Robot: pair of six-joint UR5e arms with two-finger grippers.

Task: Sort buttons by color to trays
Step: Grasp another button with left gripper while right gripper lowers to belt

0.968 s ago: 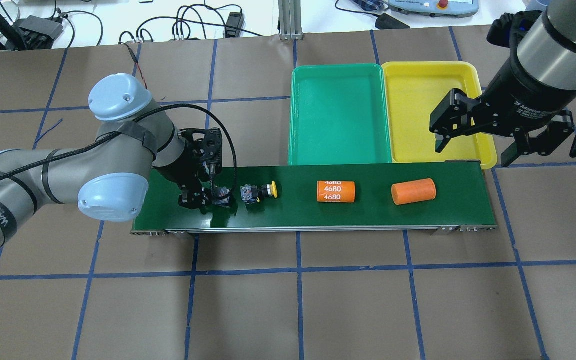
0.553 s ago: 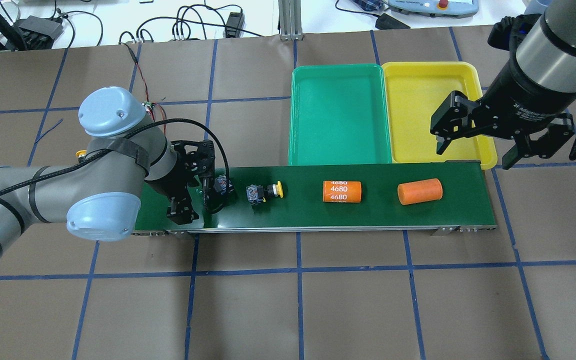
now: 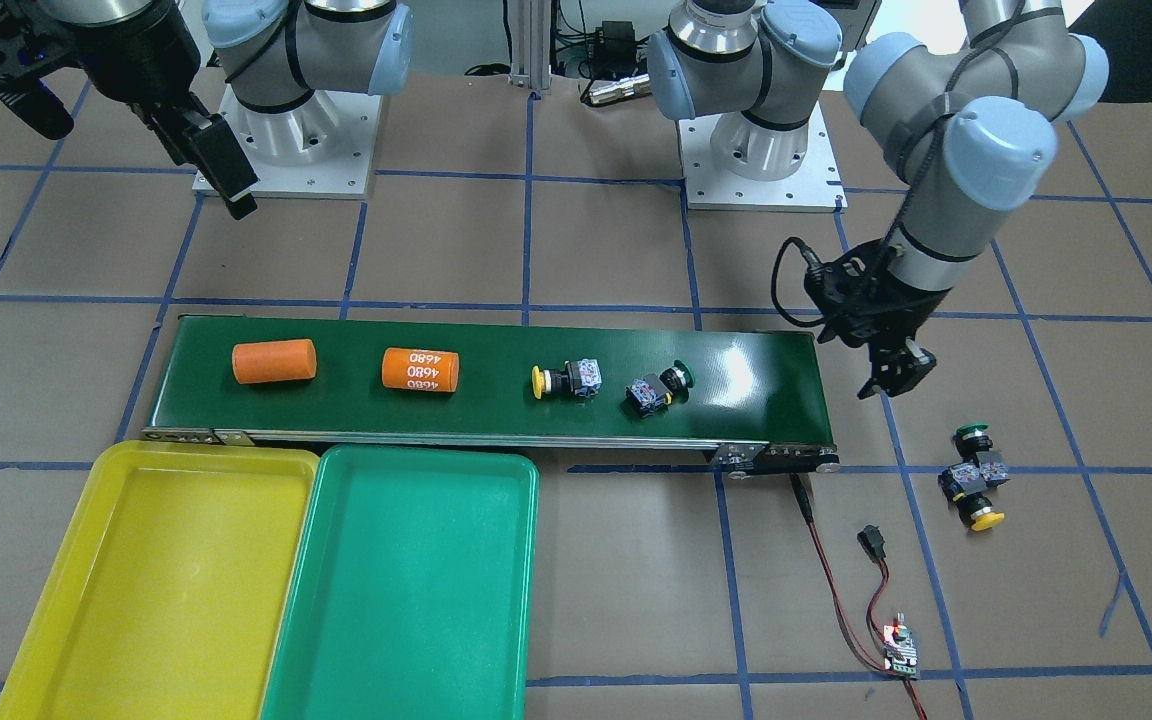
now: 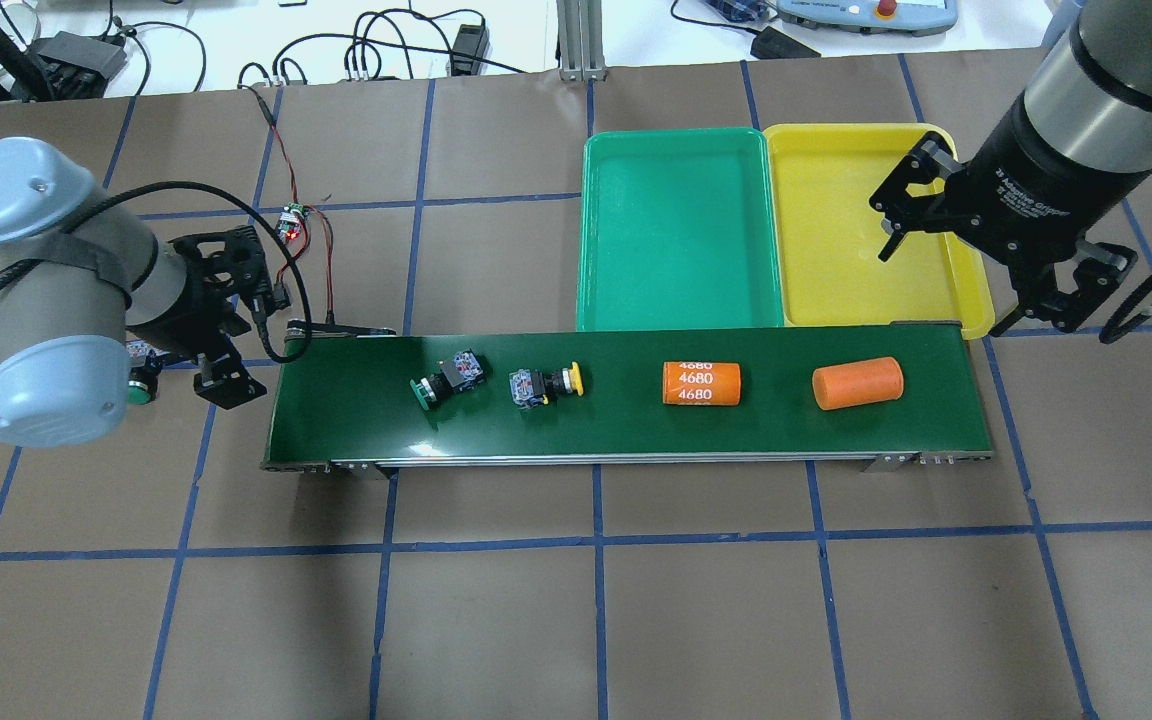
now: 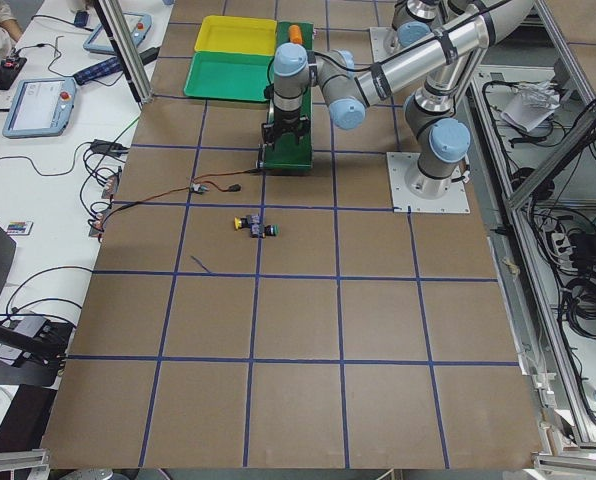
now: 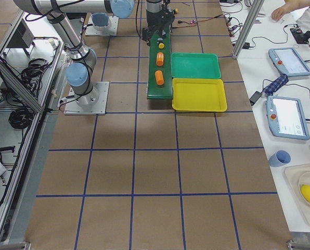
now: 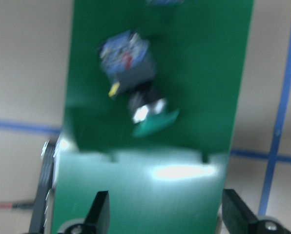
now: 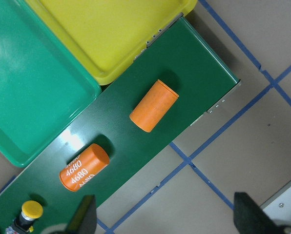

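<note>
A green-capped button (image 4: 446,378) and a yellow-capped button (image 4: 546,385) lie on their sides on the dark green belt (image 4: 636,430); they also show in the front view, green (image 3: 658,387) and yellow (image 3: 564,379). Another green button (image 3: 971,440) and another yellow button (image 3: 971,500) lie together on the table off the belt's left end. My left gripper (image 4: 246,345) is open and empty just off that end; the left wrist view shows its fingers (image 7: 99,214) wide apart. My right gripper (image 4: 946,285) is open and empty over the yellow tray's (image 4: 836,210) near right corner. The green tray (image 4: 676,230) stands beside it. Both trays hold nothing.
An orange cylinder marked 4680 (image 4: 701,383) and a plain orange cylinder (image 4: 857,383) lie on the belt's right half. A small circuit board with red and black wires (image 4: 291,220) lies behind the belt's left end.
My left gripper has let go of the green button on the belt and pulled back left past the belt's end. The things on the belt have shifted right. My right gripper has moved slightly further over the yellow tray.
</note>
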